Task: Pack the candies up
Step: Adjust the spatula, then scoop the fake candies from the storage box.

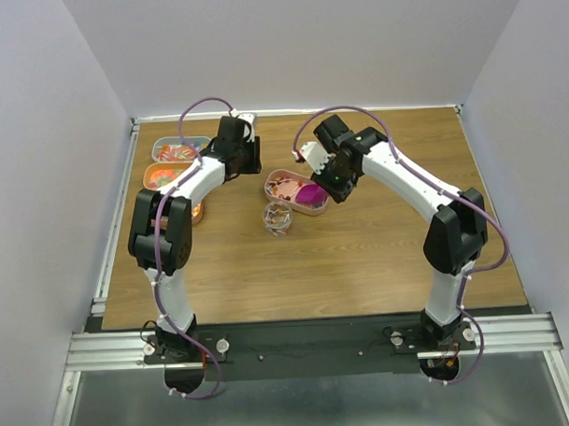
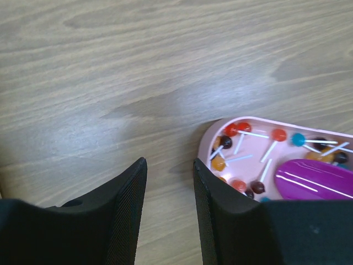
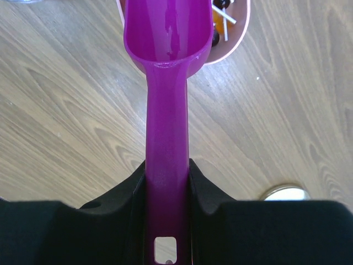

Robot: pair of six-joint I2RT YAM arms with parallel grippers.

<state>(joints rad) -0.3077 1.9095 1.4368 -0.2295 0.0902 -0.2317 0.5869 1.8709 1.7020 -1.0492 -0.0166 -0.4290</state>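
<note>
Candies (image 2: 278, 134), small lollipops, lie in the pink tray (image 2: 205, 149). The right gripper (image 3: 167, 171) clamps the magenta scoop (image 3: 166, 110), its bowl in the tray. The left gripper (image 2: 170, 176) hangs open and empty just beside it.

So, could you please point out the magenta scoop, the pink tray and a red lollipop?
magenta scoop (image 3: 165, 138): right wrist view, handle.
pink tray (image 2: 209, 137): left wrist view, left rim.
red lollipop (image 2: 278, 134): left wrist view, head.
</note>
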